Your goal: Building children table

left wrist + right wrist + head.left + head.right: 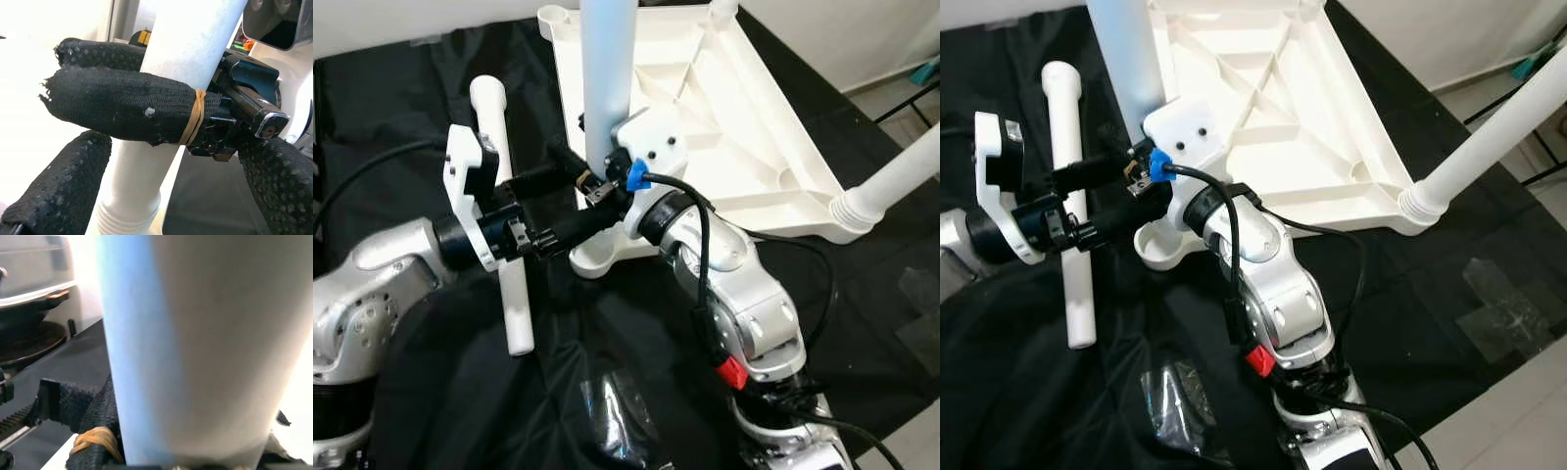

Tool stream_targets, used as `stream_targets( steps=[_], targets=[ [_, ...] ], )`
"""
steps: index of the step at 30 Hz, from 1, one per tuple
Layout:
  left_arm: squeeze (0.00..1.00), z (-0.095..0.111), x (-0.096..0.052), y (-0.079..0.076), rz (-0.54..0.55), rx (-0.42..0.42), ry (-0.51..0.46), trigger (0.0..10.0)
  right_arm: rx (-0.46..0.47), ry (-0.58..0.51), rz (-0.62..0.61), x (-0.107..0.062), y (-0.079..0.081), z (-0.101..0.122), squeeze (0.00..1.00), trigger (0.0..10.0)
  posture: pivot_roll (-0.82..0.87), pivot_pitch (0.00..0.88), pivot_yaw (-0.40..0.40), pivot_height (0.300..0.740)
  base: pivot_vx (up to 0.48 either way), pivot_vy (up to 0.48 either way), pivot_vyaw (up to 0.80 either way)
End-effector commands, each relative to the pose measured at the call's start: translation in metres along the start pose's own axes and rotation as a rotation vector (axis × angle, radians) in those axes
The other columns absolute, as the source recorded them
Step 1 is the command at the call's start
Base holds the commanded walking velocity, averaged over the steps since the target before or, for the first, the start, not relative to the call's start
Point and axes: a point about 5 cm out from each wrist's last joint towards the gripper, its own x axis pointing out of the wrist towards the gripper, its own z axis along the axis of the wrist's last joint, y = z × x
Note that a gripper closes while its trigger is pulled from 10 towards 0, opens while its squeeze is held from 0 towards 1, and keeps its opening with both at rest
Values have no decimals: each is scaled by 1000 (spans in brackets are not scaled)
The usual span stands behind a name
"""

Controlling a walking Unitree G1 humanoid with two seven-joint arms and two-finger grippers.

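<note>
**Upright leg held over the near corner socket**

Here the white table leg (607, 69) stands upright at the near corner of the upturned white tabletop (744, 117), which lies underside up on a black cloth (401, 88). The leg's lower end sits just above or at the round corner socket (1160, 250); whether the thread has caught cannot be told. The right pincer (599, 186) is clamped on the leg low down, and in its wrist view the tube (195, 347) fills the space between the fingers. The left pincer (570, 206) reaches in from the other side; its wrist view shows its black padded fingers (122, 112) set either side of the same leg (190, 49), just above the ribbed thread at the tube's end, wide open and not closed on it.

The leg looks to be a hollow plastic tube: light, stiff and smooth, so likely to slip under a twist unless gripped firmly. Holding it low, near the threaded end, seems best, since that keeps the tip steady over the socket. The ribbed tabletop looks rigid but light, and may slide on the cloth if pushed sideways.

A second leg (901, 176) is already fitted at the right-hand corner and slants away. A third, loose leg (509, 284) lies on the cloth beneath the left arm. A crumpled clear plastic bag (617, 416) lies nearer the robot.
</note>
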Motion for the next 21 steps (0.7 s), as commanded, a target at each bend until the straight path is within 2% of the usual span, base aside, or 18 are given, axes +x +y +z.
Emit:
stream_targets(
  steps=[1, 5, 8, 11, 13, 14, 15, 16, 17, 19, 20, 21],
  targets=[
    [0, 70, 8, -14, -159, 169, -295, 10000, 62, 274, 44, -5, 16, -58, 0, 10000, 24, 305, -47, 740, 0, 0, 0],
    [0, 75, 10, -10, -161, 191, -287, 10000, 102, 228, 55, -3, 19, -55, 0, 10000, 27, 300, -40, 740, 0, 0, 0],
    [0, 72, 7, 0, -82, 212, -268, 10000, 136, 116, 51, 1, 5, -40, 0, 10000, 23, 288, -37, 740, 0, 0, 0],
    [0, 69, 6, 4, -29, 219, -255, 10000, 123, 80, 45, 1, -4, -34, 0, 10000, 24, 287, -37, 740, 0, 0, 0],
    [0, 58, 0, 18, 105, 223, -228, 10000, 79, 48, 10, -1, -25, -28, 0, 10000, 21, 277, -38, 740, 0, 0, 0],
    [0, 58, 0, 18, 105, 223, -228, 10000, 79, 48, 10, -1, -25, -28, 0, 10000, 21, 277, -38, 740, 0, 0, 0],
    [0, 53, -5, 25, 183, 221, -211, 10000, 42, 57, -18, -4, -36, -28, 0, 10000, 18, 273, -39, 740, 0, 0, 0],
    [0, 53, -5, 25, 183, 221, -211, 10000, 42, 57, -18, -4, -36, -28, 0, 10000, 18, 273, -39, 740, 0, 0, 0],
    [0, 35, -24, 39, 353, 181, -163, 10000, -3, 85, -34, -15, -51, -32, 0, 10000, 13, 255, -36, 740, 0, 0, 0],
    [0, 35, -24, 39, 353, 181, -163, 10000, -3, 85, -34, -15, -51, -32, 0, 10000, 13, 255, -36, 740, 0, 0, 0],
    [0, 29, -31, 43, 401, 164, -149, 10000, -15, 94, -34, -18, -54, -34, 0, 10000, 13, 255, -36, 740, 0, 0, 0],
    [0, 29, -31, 43, 401, 164, -149, 10000, -15, 94, -34, -18, -54, -34, 0, 10000, 13, 255, -36, 740, 0, 0, 0]
  ],
)
